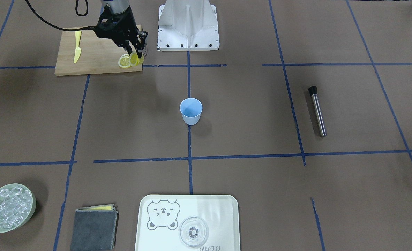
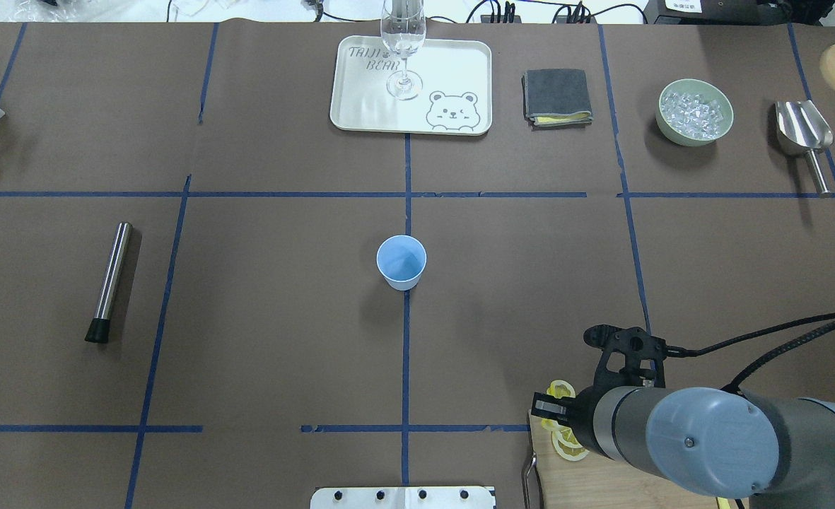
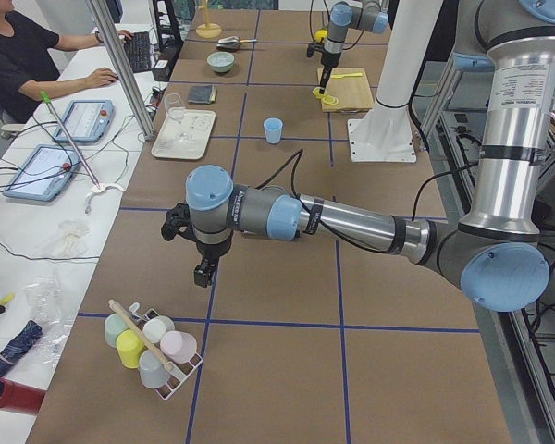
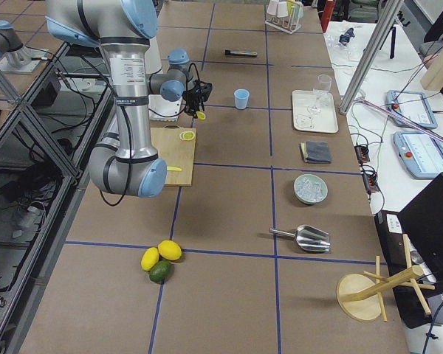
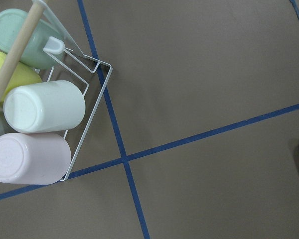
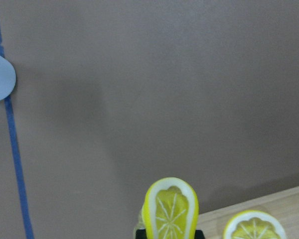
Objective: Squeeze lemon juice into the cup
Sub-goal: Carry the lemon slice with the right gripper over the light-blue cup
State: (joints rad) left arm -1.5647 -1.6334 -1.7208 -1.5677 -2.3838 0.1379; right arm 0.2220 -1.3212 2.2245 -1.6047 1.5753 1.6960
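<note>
At cutting board (image 1: pixel 94 52) corner nearest cup (image 1: pixel 191 111): R gripper (image 1: pixel 136 55) clamped on lemon (image 1: pixel 134 60), slice upright, 2nd slice (image 1: pixel 124 61) flat on board beside it. Cup well apart from board. L gripper (image 3: pixel 203 271): far from board, jaw state cannot be told.

Bright, even light from overhead; the cup (image 1: pixel 191 111) casts a soft shadow on the matte tabletop (image 1: pixel 247 115). Glare streaks the tray (image 1: pixel 226 209); the close lemon slice (image 6: pixel 170 209) looks slightly soft.

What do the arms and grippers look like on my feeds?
The left arm and right arm match: silver tubes, grey joints, light-blue caps. The left gripper and right gripper are black. A black cable runs to the right wrist.
</note>
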